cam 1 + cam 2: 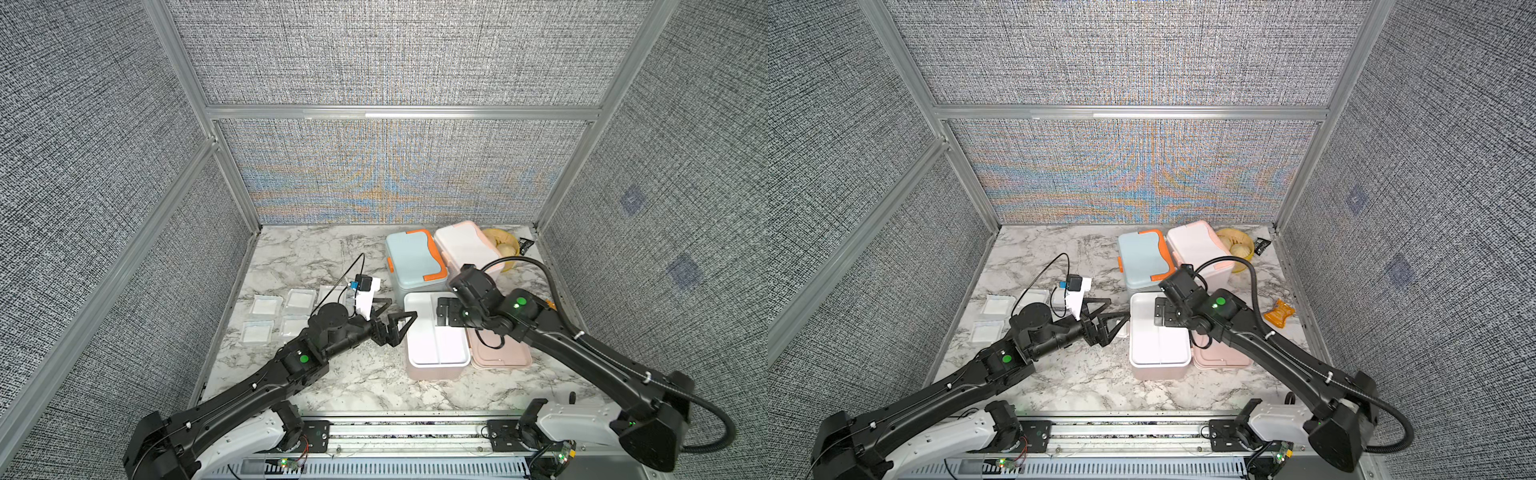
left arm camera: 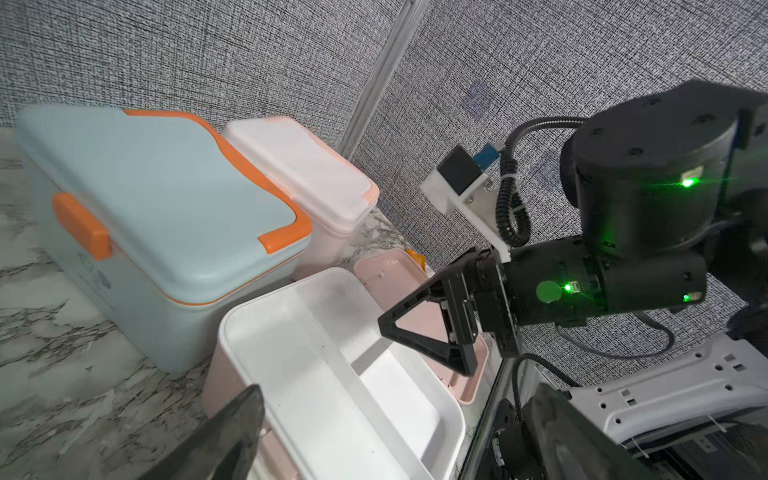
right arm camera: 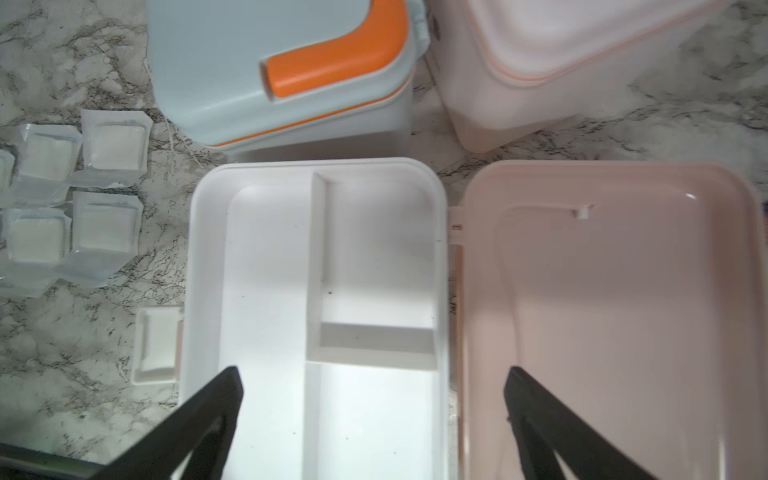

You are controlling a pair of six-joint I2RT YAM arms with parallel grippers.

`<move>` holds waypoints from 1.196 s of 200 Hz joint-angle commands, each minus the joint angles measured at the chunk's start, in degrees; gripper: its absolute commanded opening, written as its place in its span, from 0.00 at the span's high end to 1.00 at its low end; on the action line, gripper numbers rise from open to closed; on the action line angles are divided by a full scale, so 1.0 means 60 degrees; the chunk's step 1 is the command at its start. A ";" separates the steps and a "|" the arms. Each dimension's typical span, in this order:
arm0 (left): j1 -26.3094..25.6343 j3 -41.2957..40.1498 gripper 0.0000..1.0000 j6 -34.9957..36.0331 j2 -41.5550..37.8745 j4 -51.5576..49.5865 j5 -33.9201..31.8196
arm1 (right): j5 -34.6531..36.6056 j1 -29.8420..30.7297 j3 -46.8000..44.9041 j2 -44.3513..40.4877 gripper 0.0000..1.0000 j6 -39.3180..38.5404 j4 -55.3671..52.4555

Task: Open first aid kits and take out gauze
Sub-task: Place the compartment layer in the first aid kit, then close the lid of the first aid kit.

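Note:
The pink first aid kit (image 1: 436, 365) stands open, its white tray (image 3: 266, 270) empty and its lid (image 3: 615, 291) laid flat beside it. The blue kit (image 1: 415, 262) and the white kit (image 1: 465, 245) stand shut behind it. Several gauze pads (image 1: 264, 307) lie at the left of the table, and the pink kit's latch is flipped open at its side. My right gripper (image 3: 374, 399) hangs open over the tray with nothing between its fingers. My left gripper (image 1: 403, 308) is open and empty, just left of the pink kit.
A yellow basket with buns (image 1: 503, 245) and a small black packet (image 1: 525, 245) sit in the back right corner. An orange wrapper (image 1: 1279, 312) lies by the right wall. Grey panel walls enclose the marble table (image 1: 332, 386) on three sides.

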 commanded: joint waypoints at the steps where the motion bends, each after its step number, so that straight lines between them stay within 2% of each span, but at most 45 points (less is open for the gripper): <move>1: -0.0207 0.0453 0.00 -0.0019 0.0596 -0.0303 0.0125 | -0.0236 -0.0595 -0.0696 -0.1026 0.01 -0.0503 0.0297; 42: -0.0784 0.1649 0.00 0.0012 0.2294 -0.0815 0.0095 | -0.1195 -0.2698 -0.2247 -0.3146 0.01 -0.1182 0.0501; 62: -0.1029 0.2290 0.00 0.0067 0.3126 -0.1201 0.0066 | -0.1819 -0.4084 -0.2782 -0.3768 0.01 -0.1370 0.0501; 97: -0.1350 0.3372 0.00 0.0194 0.4457 -0.2138 0.0023 | -0.3625 -0.6586 -0.3561 -0.3982 0.01 -0.1668 0.0817; 127: -0.1388 0.3893 0.00 0.0116 0.5328 -0.2547 0.0095 | -0.4777 -0.8045 -0.4138 -0.3759 0.01 -0.1783 0.1381; 169: -0.1402 0.4260 0.00 -0.0019 0.6134 -0.2785 0.0157 | -0.5832 -0.8891 -0.4764 -0.3375 0.01 -0.1639 0.2311; 215: -0.1445 0.4373 0.00 -0.0533 0.6801 -0.2234 0.0796 | -0.6713 -0.9085 -0.5301 -0.2868 0.01 -0.1649 0.3244; 239: -0.1475 0.4309 0.00 -0.0675 0.6928 -0.1960 0.0926 | -0.7562 -0.9107 -0.5306 -0.2669 0.01 -0.1593 0.3531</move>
